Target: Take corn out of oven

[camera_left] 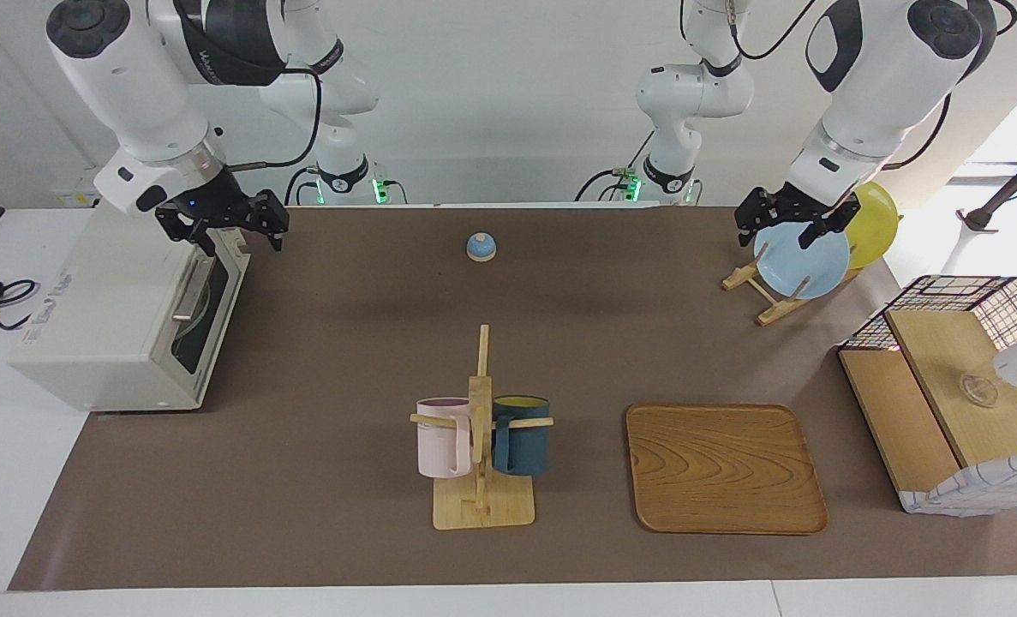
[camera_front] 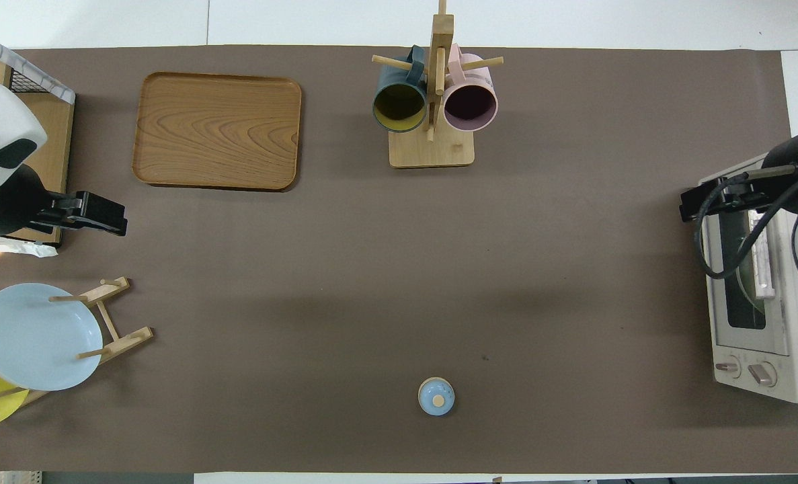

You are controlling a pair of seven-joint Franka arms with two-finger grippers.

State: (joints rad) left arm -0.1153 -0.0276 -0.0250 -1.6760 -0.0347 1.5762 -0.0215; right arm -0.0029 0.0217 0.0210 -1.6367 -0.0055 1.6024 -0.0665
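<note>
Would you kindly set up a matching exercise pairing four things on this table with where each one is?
Things:
1. pink mug
2. blue plate
3. oven
4. tray

Places:
A. at the right arm's end of the table, door shut
B. flat on the mat, beside the mug stand
C. upright in the wooden rack, with a yellow plate
D. hung on a peg, next to a dark teal mug

Pairs: 1-D, 2-C, 3-A, 4-B
</note>
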